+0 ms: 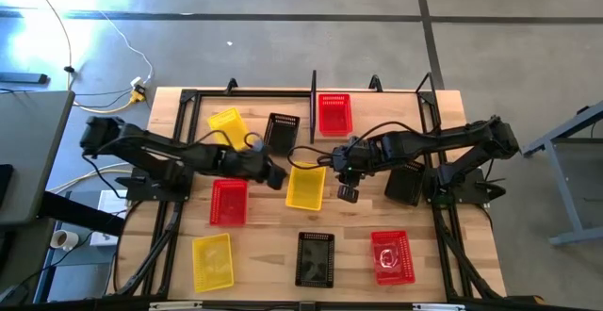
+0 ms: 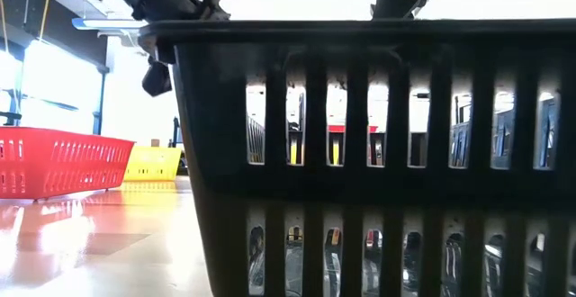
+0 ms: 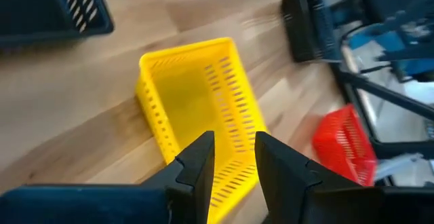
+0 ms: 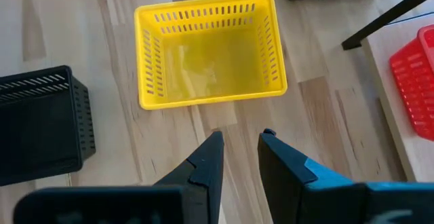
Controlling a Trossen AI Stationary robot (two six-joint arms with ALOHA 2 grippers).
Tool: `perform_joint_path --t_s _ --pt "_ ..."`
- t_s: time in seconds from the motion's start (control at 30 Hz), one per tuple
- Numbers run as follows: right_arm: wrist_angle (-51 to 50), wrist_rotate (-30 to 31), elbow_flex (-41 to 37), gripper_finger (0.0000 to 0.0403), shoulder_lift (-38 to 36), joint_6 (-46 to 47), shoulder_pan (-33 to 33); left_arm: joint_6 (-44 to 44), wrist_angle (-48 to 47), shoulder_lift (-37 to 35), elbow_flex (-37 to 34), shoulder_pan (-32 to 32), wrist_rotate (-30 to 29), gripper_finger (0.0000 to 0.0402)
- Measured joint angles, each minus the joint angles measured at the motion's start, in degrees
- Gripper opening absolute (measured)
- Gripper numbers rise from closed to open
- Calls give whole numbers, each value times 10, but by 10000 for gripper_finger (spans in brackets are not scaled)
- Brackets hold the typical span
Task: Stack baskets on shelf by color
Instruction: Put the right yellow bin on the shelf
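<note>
Nine baskets show in the overhead view. Three are yellow (image 1: 226,122) (image 1: 305,187) (image 1: 213,261), three are red (image 1: 334,113) (image 1: 228,202) (image 1: 392,256), and three are black (image 1: 282,133) (image 1: 315,259) (image 1: 405,183). There is one shelf (image 1: 396,113) and two arms.

The table (image 1: 273,254) is light wood planks with visible grain, and pretty shiny – in the low view it mirrors the red basket (image 2: 54,160) like a polished floor. All the baskets look like molded plastic with slotted sides. The yellow basket (image 4: 209,51) in the middle has a smooth, slightly glossy bottom that catches the light, while the near black basket (image 2: 387,153) reads more matt. The shelf's upright post (image 1: 313,92) is thin black metal. Gripper fingers (image 4: 203,163) – dark, matt, hard plastic by the look.
</note>
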Motion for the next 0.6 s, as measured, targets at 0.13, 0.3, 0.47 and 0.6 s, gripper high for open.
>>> perform_joint_path --t_s 0.13,0.3,0.47,0.6 --pt "0 0 0 80 0 -3 0 -17 0 46 12 0 0 97" --pt "0 0 0 80 0 -4 0 -31 0 93 28 0 0 97" --pt "0 0 0 80 0 -2 0 -37 2 122 33 0 -1 97" --pt "0 0 0 80 0 0 0 -42 -7 133 34 0 -7 97"
